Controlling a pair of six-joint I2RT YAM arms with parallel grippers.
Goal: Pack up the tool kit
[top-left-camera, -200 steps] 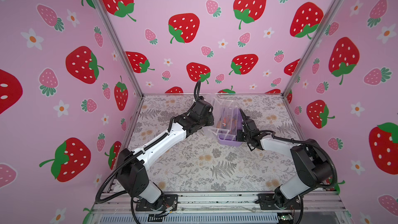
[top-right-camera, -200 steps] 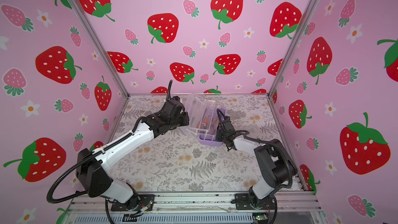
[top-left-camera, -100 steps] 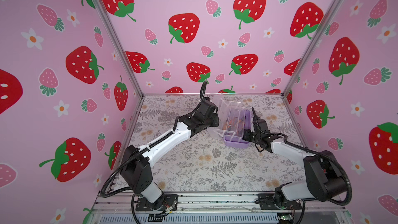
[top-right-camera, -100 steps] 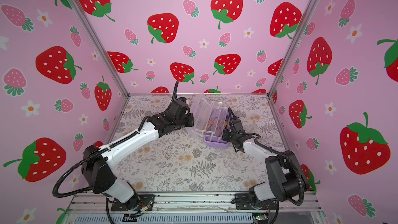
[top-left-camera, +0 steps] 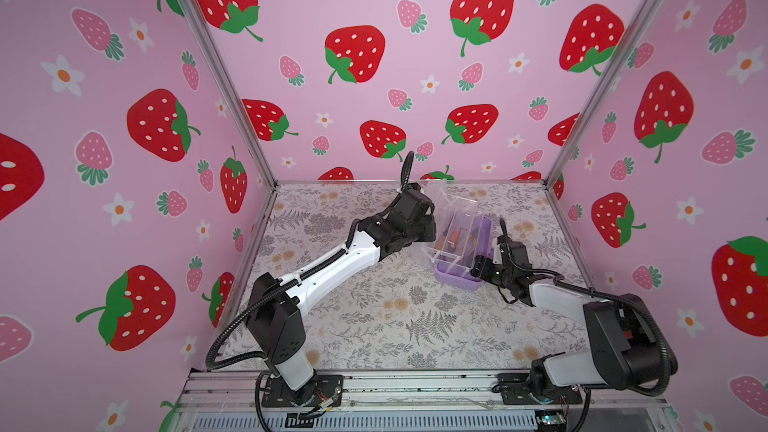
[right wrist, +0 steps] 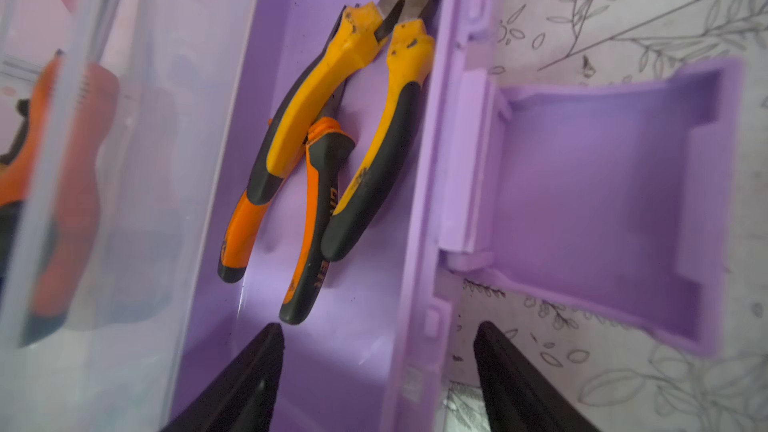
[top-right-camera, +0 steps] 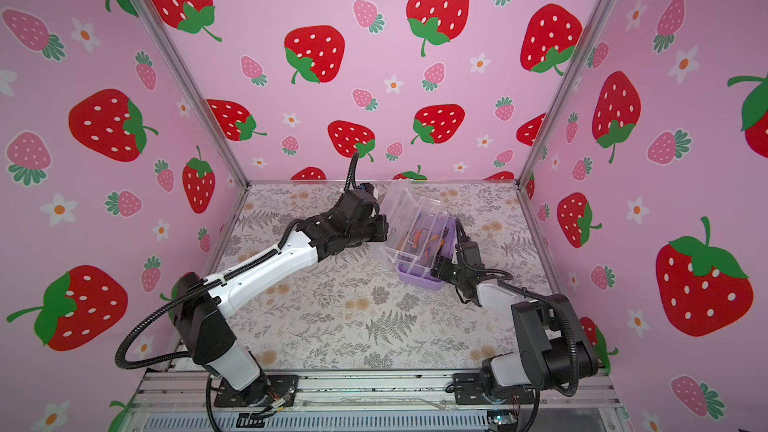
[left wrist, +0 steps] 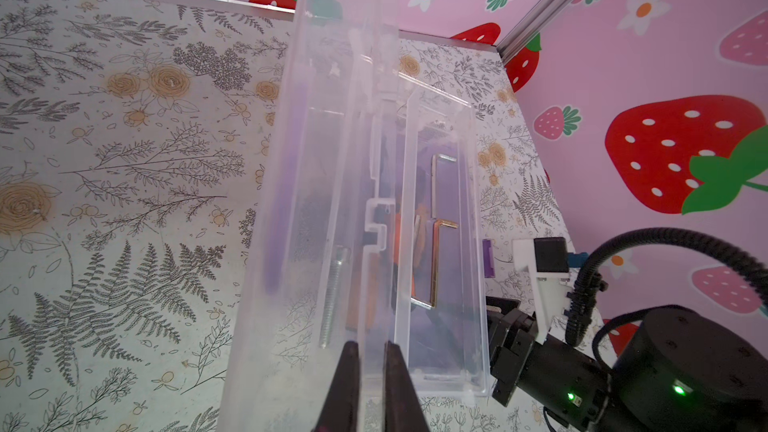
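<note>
Your left gripper (left wrist: 371, 347) pinches the edge of the clear lid (left wrist: 436, 243); your right gripper (right wrist: 379, 326) gapes astride the lilac box (top-left-camera: 457, 280) wall. The box sits at 1 o'clock on the mat (top-left-camera: 374, 326), which lies bare from 5 to 9.

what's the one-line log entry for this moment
left gripper: shut on clear lid, lid tilted up | right gripper: open, astride lilac box wall | pliers: inside box

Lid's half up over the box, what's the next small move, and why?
Probably draw the right hand back off the lilac box. Its jaws stand open astride the wall, reaching in beside the pliers, while the left hand pinches the raised clear lid, which could close onto it.
</note>
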